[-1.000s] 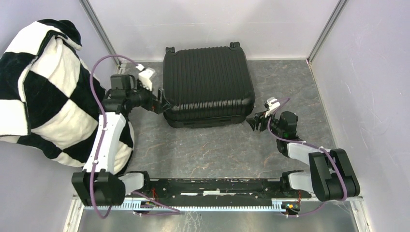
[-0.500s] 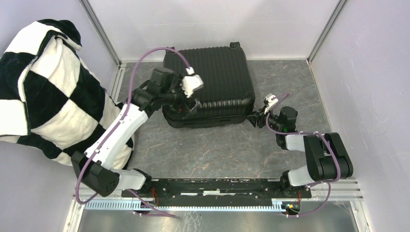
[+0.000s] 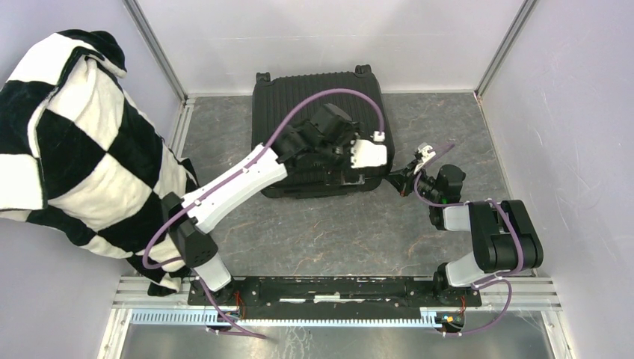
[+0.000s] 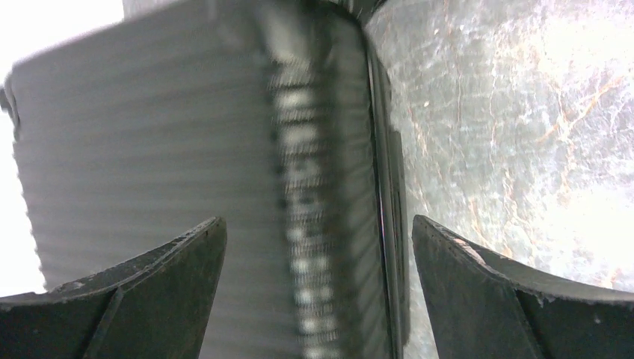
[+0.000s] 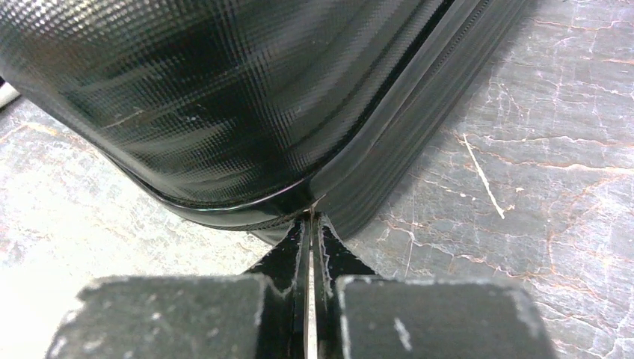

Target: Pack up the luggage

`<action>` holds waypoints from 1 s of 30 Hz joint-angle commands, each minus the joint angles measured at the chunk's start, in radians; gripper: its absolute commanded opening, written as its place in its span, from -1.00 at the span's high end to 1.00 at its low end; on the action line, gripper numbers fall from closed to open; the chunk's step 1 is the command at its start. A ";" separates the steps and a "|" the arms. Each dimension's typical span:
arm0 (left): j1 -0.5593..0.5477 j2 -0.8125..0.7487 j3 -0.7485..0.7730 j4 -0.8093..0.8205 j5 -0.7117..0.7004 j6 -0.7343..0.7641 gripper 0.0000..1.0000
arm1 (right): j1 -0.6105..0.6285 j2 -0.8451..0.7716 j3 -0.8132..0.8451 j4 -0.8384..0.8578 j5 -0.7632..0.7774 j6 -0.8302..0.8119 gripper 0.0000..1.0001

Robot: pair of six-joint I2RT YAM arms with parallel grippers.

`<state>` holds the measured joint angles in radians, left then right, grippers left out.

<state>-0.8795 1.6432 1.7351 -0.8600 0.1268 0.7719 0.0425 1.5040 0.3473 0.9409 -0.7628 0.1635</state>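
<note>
Closure of the right gripper (image 5: 310, 224) is noted, its fingers pinched together at the seam on the near right corner of the luggage (image 3: 299, 97). The left gripper (image 4: 318, 224) has been swung across and is spread wide over the near edge. The luggage lies shut mid-table, contents unseen; opening is judged just begun. The checkered blanket (image 3: 67, 149) is left outside.

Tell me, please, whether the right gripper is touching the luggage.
Touching. The right wrist view shows the right gripper with its closed tips meeting the seam at a corner of the luggage, no gap visible.
</note>
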 commanded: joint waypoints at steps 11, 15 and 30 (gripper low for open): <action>-0.181 0.192 -0.036 0.351 -0.123 0.432 -0.99 | -0.011 -0.013 -0.085 0.282 -0.002 0.166 1.00; -0.192 0.170 -0.176 0.547 -0.169 0.556 -0.99 | -0.011 -0.010 -0.104 0.311 0.004 0.188 1.00; -0.151 0.165 -0.275 0.810 -0.396 0.849 -0.99 | -0.016 -0.015 -0.144 0.315 0.027 0.205 1.00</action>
<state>-1.0824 1.8378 1.4181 -0.1562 -0.1291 1.5173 0.0303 1.5131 0.2302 1.1797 -0.7124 0.3527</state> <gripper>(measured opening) 0.994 0.010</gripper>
